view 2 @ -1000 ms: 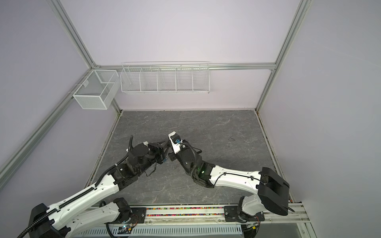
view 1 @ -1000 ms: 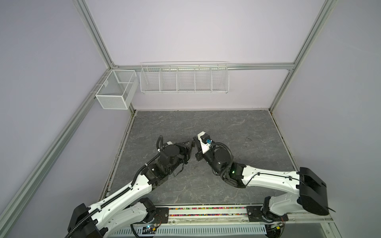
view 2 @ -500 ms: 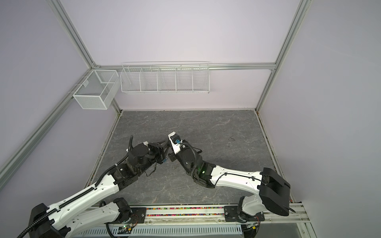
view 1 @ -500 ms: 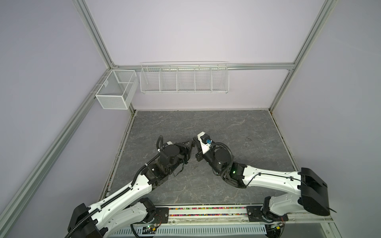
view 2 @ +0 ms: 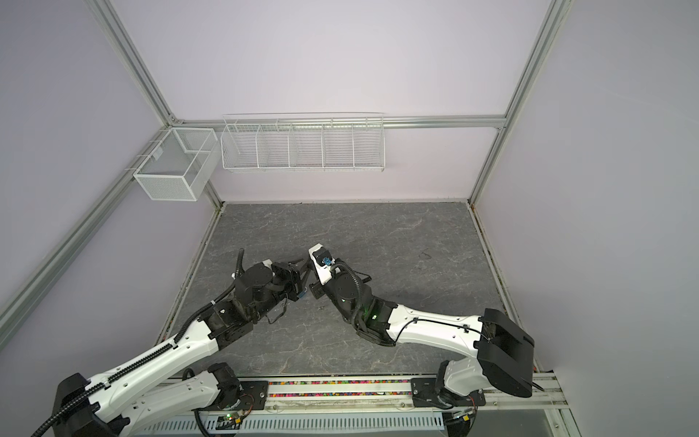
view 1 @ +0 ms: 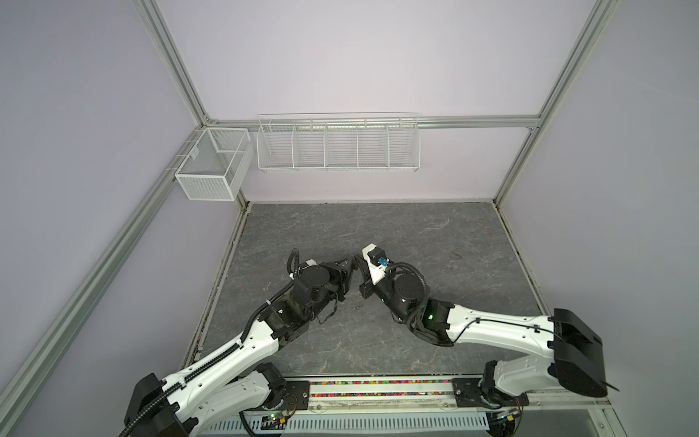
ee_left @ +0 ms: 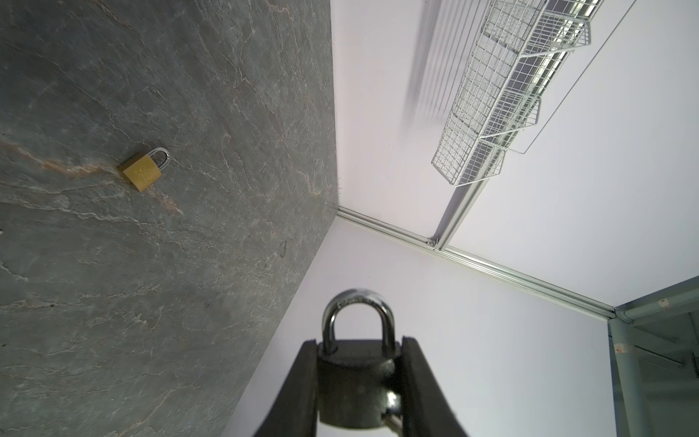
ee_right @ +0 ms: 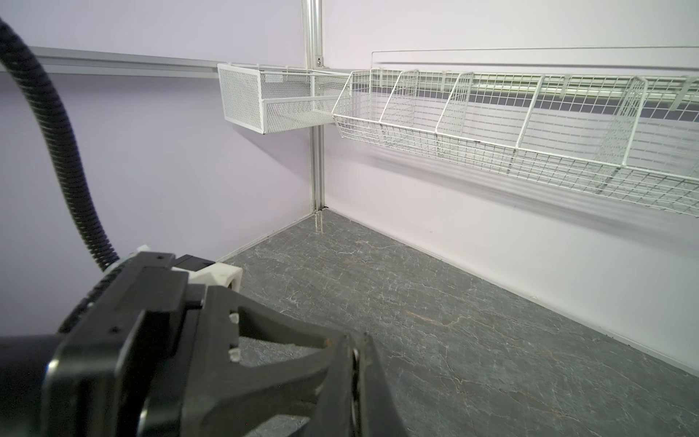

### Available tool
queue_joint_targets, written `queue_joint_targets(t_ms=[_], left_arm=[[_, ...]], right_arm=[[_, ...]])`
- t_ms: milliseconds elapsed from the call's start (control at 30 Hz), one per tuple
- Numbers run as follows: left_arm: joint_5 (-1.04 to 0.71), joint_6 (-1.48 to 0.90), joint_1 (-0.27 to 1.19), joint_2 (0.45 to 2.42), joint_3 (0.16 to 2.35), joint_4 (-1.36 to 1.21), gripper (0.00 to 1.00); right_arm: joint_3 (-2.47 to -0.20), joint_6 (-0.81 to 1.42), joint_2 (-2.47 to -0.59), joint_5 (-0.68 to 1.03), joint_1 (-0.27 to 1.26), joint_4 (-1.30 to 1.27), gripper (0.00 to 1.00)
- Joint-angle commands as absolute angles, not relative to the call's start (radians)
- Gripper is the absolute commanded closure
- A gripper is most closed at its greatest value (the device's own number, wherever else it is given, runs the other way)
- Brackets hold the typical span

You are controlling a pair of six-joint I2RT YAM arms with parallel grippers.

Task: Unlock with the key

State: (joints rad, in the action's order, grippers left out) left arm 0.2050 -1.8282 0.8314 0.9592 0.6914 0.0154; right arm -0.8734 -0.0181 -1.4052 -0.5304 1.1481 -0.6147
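Dark padlock (ee_left: 355, 382) — between left jaws

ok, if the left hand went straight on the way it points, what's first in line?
Past the padlock in the left hand, its wrist view shows only bare wall ahead. In both top views the right hand, on the key, sits tight beside it and might get clipped first; depth unclear.

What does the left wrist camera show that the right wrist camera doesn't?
Only the left wrist view: a dark padlock clamped in the left gripper, and a brass padlock lying on the table. Only the right wrist view: the white mesh box and the left arm's black hose. Both: that table and the long wire basket.
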Motion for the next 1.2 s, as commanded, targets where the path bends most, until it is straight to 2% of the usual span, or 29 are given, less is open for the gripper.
queue_joint_targets(t_ms=[0,300,800,1167], left_arm=[[0.216,-1.843,0.831,0.942,0.709,-0.010,1.00],[0.242,-1.918,0.826,0.942,0.683,-0.090,1.00],[0.220,-1.908,0.826,0.948,0.693,-0.075,1.00],[0.212,-1.905,0.825,0.959,0.693,-0.080,1.00]], right_arm=[[-0.899,-0.063,-1.390,-0.581,1.143,-0.617,0.93],[-0.824,-0.060,-1.321,-0.564,1.144,-0.697,0.93],[-0.924,-0.117,-1.460,-0.554,1.125,-0.768,0.93],[-0.945,-0.155,-1.458,-0.533,1.129,-0.779,0.93]])
